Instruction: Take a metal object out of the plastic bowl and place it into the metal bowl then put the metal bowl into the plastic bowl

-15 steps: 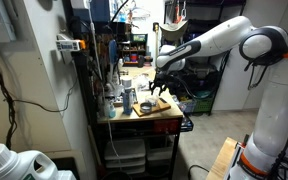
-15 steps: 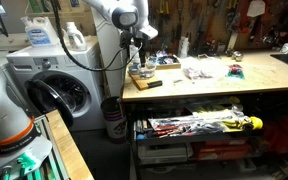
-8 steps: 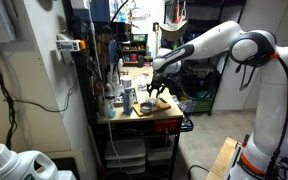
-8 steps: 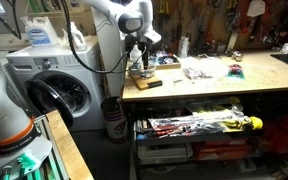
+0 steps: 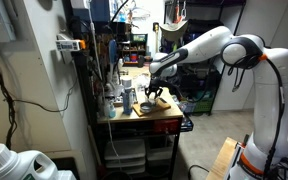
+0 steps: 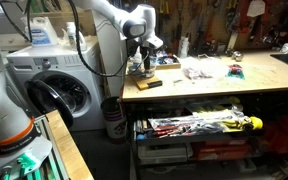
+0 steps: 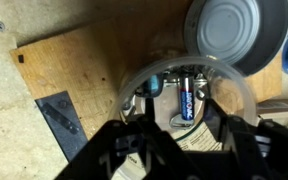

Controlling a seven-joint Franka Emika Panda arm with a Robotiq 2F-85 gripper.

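In the wrist view a clear plastic bowl (image 7: 132, 88) sits on a wooden board and holds a blue and black battery (image 7: 187, 100), a small metal object (image 7: 144, 100) and a printed paper slip. A round metal bowl (image 7: 234, 35) stands just beside it at the upper right. My gripper (image 7: 182, 128) is open directly above the plastic bowl, with its fingers on either side of the battery and touching nothing. In both exterior views the gripper (image 5: 154, 93) (image 6: 139, 62) hangs low over the near end of the workbench.
The wooden board (image 7: 74, 70) lies on a tan benchtop, with a flat black strip (image 7: 62, 112) beside the bowl. The workbench (image 6: 214, 85) carries scattered tools and parts. A washing machine (image 6: 59, 90) stands next to the bench. Shelving (image 5: 99, 60) is away from the bowls.
The arm has lowered and moved a little toward the bowls. The gripper has stayed open and empty.
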